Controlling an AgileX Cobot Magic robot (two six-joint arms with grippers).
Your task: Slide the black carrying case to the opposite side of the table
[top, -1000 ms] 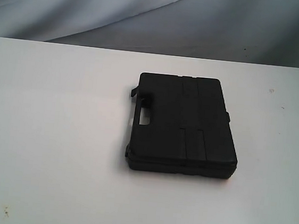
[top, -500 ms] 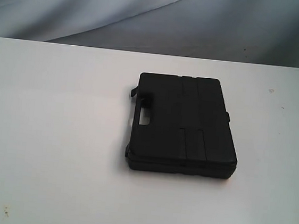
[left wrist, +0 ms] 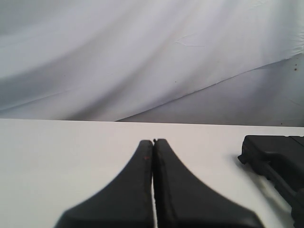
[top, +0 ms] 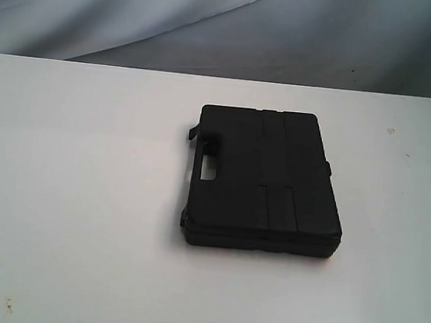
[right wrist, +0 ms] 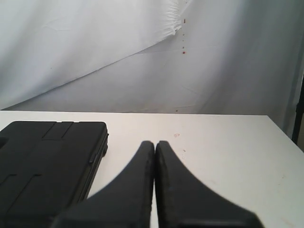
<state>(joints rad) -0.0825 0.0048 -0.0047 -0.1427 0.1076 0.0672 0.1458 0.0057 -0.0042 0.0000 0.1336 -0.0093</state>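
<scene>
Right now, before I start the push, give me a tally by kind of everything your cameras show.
black carrying case: 1
white table: 1
grippers: 2 (left gripper, right gripper, both shut)
pale backdrop cloth: 1
Total: 5

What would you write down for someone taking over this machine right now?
Left gripper: shut, holding nothing.
Right gripper: shut, holding nothing.
Black carrying case: closed, lying flat near the middle of the table, touched by neither gripper.
Done: nothing evident.
Left: slide the case across to the opposite side.
</scene>
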